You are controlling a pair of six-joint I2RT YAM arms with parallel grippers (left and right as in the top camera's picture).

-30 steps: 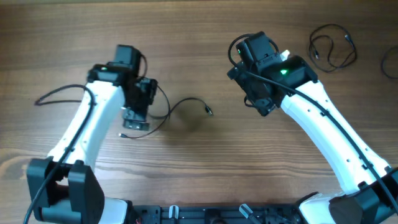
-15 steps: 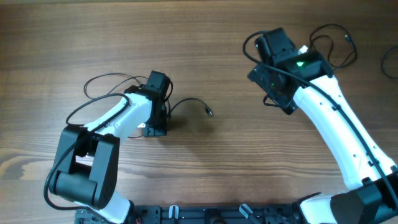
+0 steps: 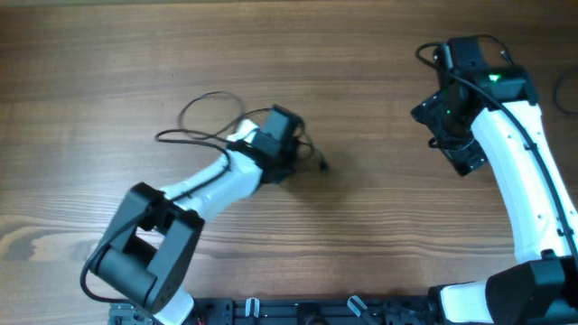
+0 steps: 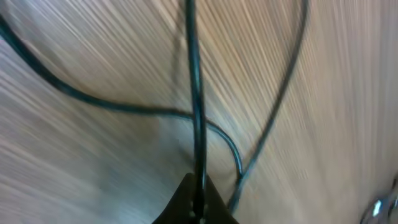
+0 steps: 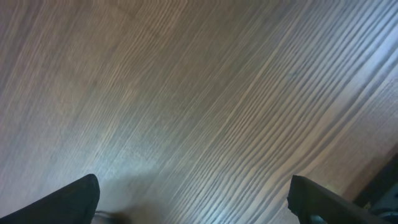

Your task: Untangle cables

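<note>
1. Near the middle of the table (image 3: 81, 63), your left gripper (image 4: 196, 202) is clenched on one cable (image 4: 194, 93). The wrist view shows the thin black cord running straight up out of the pinched tips.
2. Gripping a single strand this way looks meant to let you draw it clear of the dark strands crossing it just above the tips.
3. From above, only a short stretch of that cable shows past the gripper, ending in a small plug end (image 3: 323, 165). The thicker loop behind the wrist is the arm's own wire (image 3: 203, 104).
4. Your right gripper (image 5: 199, 202) is spread wide and holds nothing, over bare wood at the far right, still moving.
5. The cord is round, glossy and limp, and the wood is smooth and fine-grained, so expect it to slide. Blur hides whether the strands are knotted or merely overlap.
</note>
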